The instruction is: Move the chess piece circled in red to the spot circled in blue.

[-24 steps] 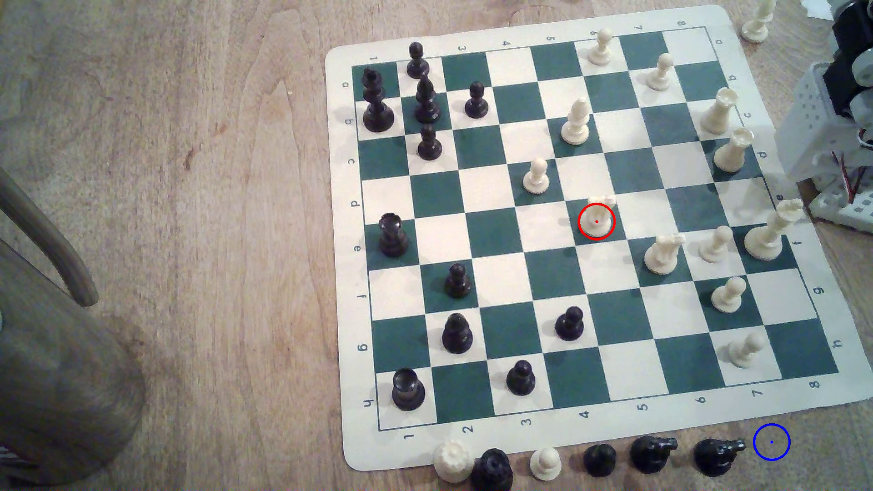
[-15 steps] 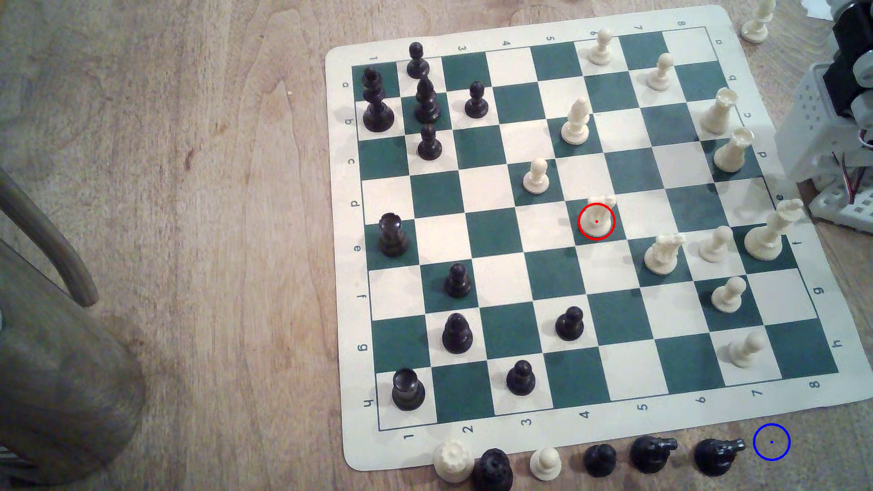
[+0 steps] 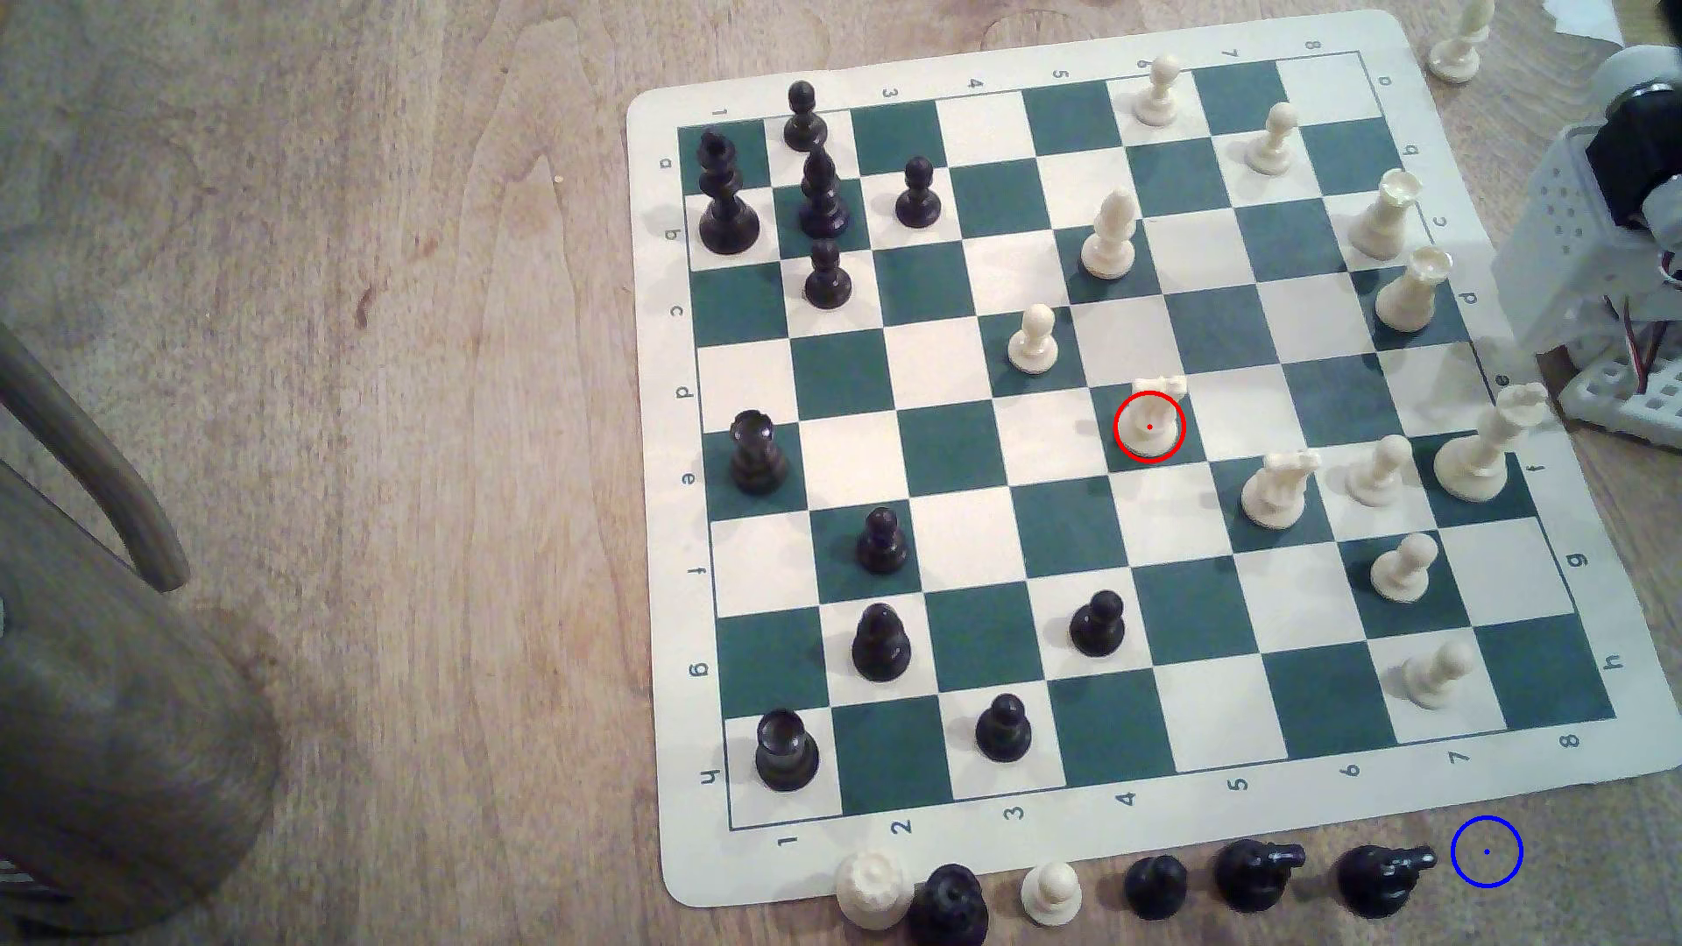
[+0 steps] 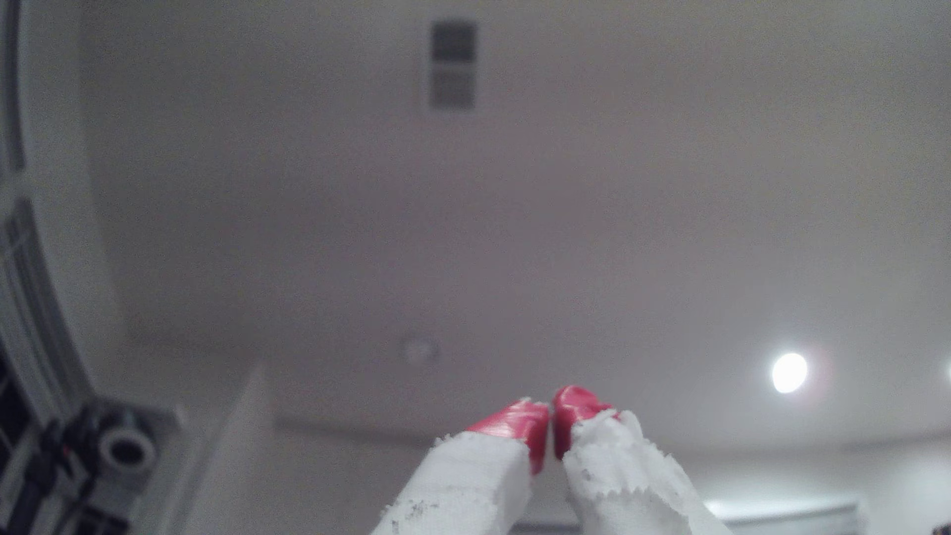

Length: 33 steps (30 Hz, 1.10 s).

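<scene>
The chess piece (image 3: 1150,420), a cream-white knight inside a red ring, stands on a green square near the middle of the board (image 3: 1129,810). The spot (image 3: 1486,851), a blue ring on bare wood, lies off the board's near edge at the exterior view's right, just past two black knights. The arm's white base and black motor (image 3: 1620,191) sit at the exterior view's far right edge. In the wrist view my gripper (image 4: 550,414) points up at the ceiling, its red-tipped white fingers (image 4: 520,419) pressed together with nothing between them.
Black pieces stand on the board's left half in the exterior view, cream pieces on its right half. A second cream knight (image 3: 1279,487) stands close to the ringed one. Several captured pieces (image 3: 1156,884) line the near edge. A grey metal vessel with a curved tube stands at the far left.
The arm's upper parts at the exterior view's right edge have shifted, uncovering more of the corner. No chess piece has moved.
</scene>
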Available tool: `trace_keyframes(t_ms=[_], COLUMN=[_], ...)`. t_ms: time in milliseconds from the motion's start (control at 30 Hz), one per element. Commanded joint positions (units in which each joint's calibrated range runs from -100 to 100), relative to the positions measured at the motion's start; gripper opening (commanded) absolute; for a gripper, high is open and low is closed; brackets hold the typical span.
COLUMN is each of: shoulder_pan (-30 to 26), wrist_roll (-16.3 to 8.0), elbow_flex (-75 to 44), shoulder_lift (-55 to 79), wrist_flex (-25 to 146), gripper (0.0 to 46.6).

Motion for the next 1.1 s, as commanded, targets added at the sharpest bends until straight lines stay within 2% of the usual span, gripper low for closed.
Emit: trace_keyframes(t_ms=[0, 267, 600, 900, 1067], shoulder_pan=[0.44, 2.48, 2.71, 2.71, 4.35], wrist_roll=[0.05, -0.1, -0.15, -0.15, -0.15], elbow_flex=[-9.02, -12.19, -11.92, -21.08, -21.62], shoulder_lift=[0.22, 0.22, 0.22, 0.31, 0.31], wrist_flex=[17.41, 38.37, 51.39, 68.59, 74.08], gripper=[0.2, 0.2, 0.2, 0.2, 0.2])
